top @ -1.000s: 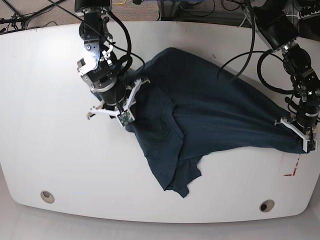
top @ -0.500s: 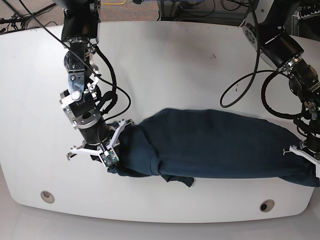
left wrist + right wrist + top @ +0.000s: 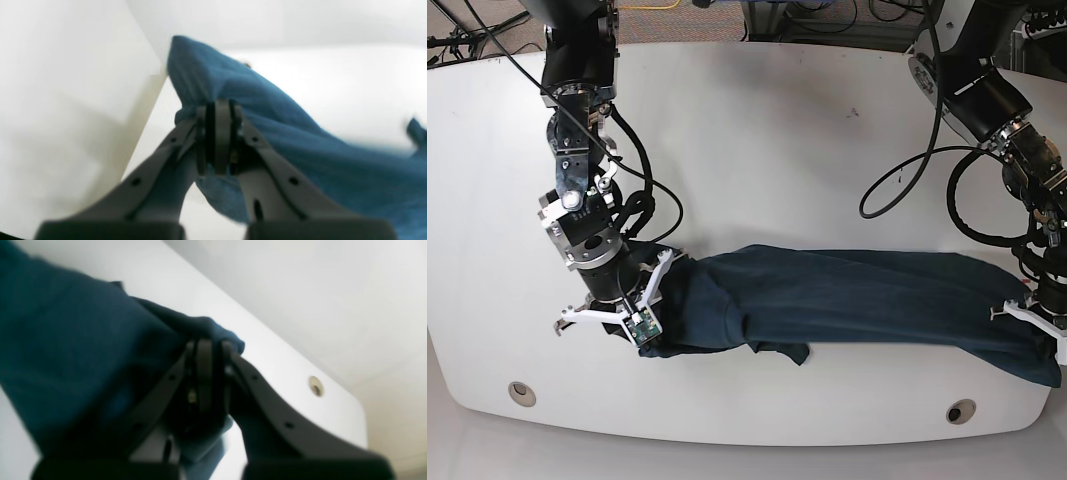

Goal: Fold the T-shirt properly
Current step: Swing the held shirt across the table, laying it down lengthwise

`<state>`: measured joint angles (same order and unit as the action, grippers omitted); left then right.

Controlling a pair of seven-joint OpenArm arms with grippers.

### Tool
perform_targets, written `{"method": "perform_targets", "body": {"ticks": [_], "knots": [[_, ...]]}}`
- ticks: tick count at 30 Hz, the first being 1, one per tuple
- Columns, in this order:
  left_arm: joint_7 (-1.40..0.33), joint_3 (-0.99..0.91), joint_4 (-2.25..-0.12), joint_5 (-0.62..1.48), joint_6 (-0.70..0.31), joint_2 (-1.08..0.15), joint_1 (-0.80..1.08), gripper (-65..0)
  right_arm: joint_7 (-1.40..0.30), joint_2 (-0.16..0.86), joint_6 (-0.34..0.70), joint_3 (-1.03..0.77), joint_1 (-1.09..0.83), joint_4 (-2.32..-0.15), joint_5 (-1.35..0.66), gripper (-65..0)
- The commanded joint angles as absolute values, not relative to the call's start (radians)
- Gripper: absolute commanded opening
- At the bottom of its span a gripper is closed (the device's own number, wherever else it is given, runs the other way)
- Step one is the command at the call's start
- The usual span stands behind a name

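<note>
The dark navy-teal T-shirt (image 3: 847,298) is stretched in a long band across the near part of the white table (image 3: 757,130), bunched at both ends. On the right of the base view my left gripper (image 3: 1049,355) is shut on the cloth's right end; its wrist view shows the pads (image 3: 220,133) pressed together on the T-shirt (image 3: 300,146). At the left of the base view my right gripper (image 3: 649,345) is shut on the other end, and the right wrist view shows its fingertips (image 3: 205,370) pinching a fold of the T-shirt (image 3: 76,350).
Two round holes sit near the table's front edge, one at the left (image 3: 521,392) and one at the right (image 3: 960,411). Black cables (image 3: 907,180) loop over the table from the right-hand arm. The front edge (image 3: 747,440) lies close below the cloth.
Both grippers have pulled toward the front edge with the cloth. The T-shirt, spread wide a second ago, is now drawn into a narrower, longer band.
</note>
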<state>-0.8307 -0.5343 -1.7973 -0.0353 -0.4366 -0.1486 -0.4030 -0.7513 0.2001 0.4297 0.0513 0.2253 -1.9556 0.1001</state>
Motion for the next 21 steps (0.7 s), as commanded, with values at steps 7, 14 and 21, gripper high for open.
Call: {"method": "perform_targets", "body": {"ticks": [7,14,21], "knots": [[-0.836,-0.480,-1.814,-0.034,-0.430,-0.196,-0.520,-64.9,-0.838,0.253,0.424,0.047,0.369,-1.960,0.098,-63.9],[-0.855,-0.444,-1.832,-0.032,-0.424,-0.222,-0.587,-65.0,-0.931,0.281,0.429,0.046,0.461,-1.953,0.094,-64.0],[-0.872,-0.395,-1.876,-0.027,-0.419,-0.229,-0.689,-65.0,-1.018,0.303,0.422,0.028,0.579,-1.973,0.090,-64.0]]}}
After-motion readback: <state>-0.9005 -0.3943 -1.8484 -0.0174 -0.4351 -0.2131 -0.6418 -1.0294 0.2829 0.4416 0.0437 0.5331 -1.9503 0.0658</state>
